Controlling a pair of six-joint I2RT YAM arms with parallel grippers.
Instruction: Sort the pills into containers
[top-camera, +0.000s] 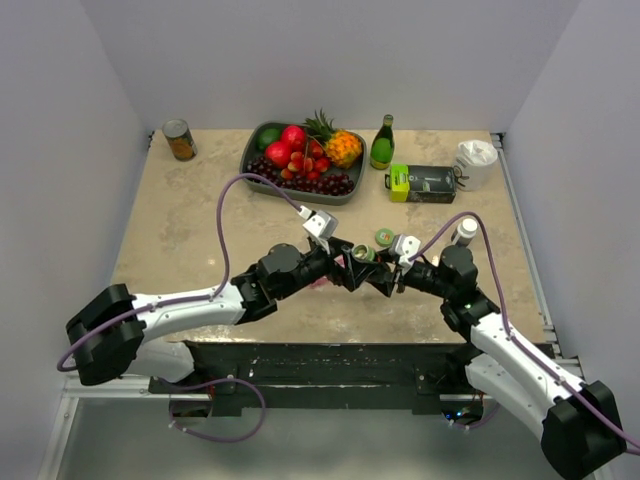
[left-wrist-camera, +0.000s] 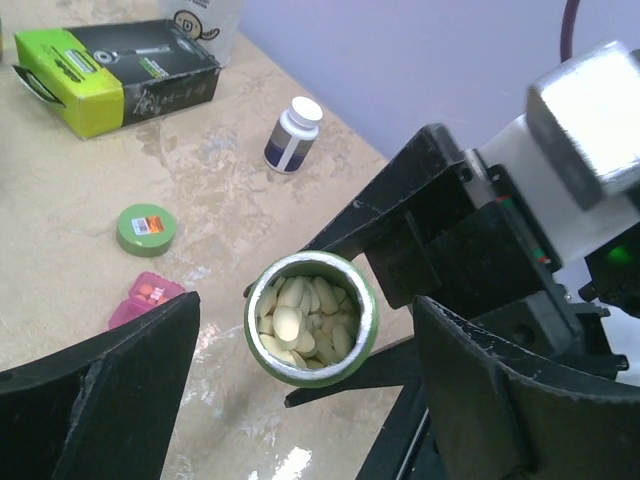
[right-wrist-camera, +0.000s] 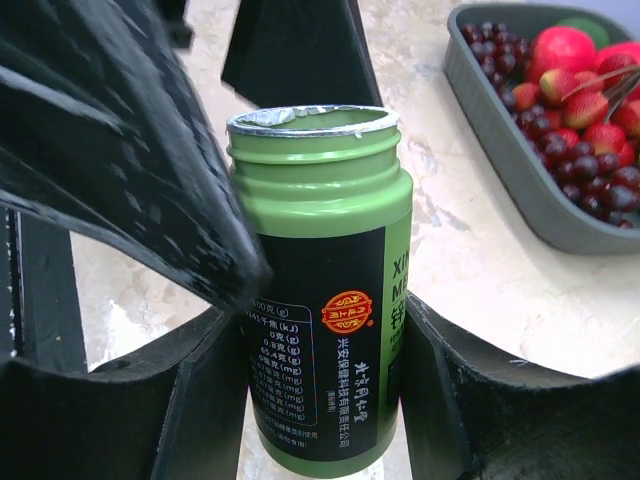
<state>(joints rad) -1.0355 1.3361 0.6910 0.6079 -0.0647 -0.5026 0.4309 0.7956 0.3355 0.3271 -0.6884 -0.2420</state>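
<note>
The right gripper (right-wrist-camera: 320, 400) is clenched on the lower body of the green bottle (right-wrist-camera: 320, 300), holding it upright and uncapped above the counter (left-wrist-camera: 60, 220); the bottle is smooth plastic with a glossy dark label and a torn foil edge round its mouth. It is nearly full of pale yellow oval pills (left-wrist-camera: 300, 320). The left gripper (left-wrist-camera: 305, 310) hangs over that mouth, released, its matte black fingers (left-wrist-camera: 100, 390) wide on either side and touching nothing.

The pill organizer (left-wrist-camera: 140, 298) lies on the counter below and to the left of the bottle in the left wrist view, just beside the left finger, so the left arm looks the nearer; only one translucent pink square compartment shows, with something orange in it, and the rest is hidden, so I cannot tell its long axis. Any pill must travel down and leftward from the mouth. The flat round green cap (left-wrist-camera: 146, 228) lies near the organizer; a small white bottle (left-wrist-camera: 292, 133) stands farther off.
</note>
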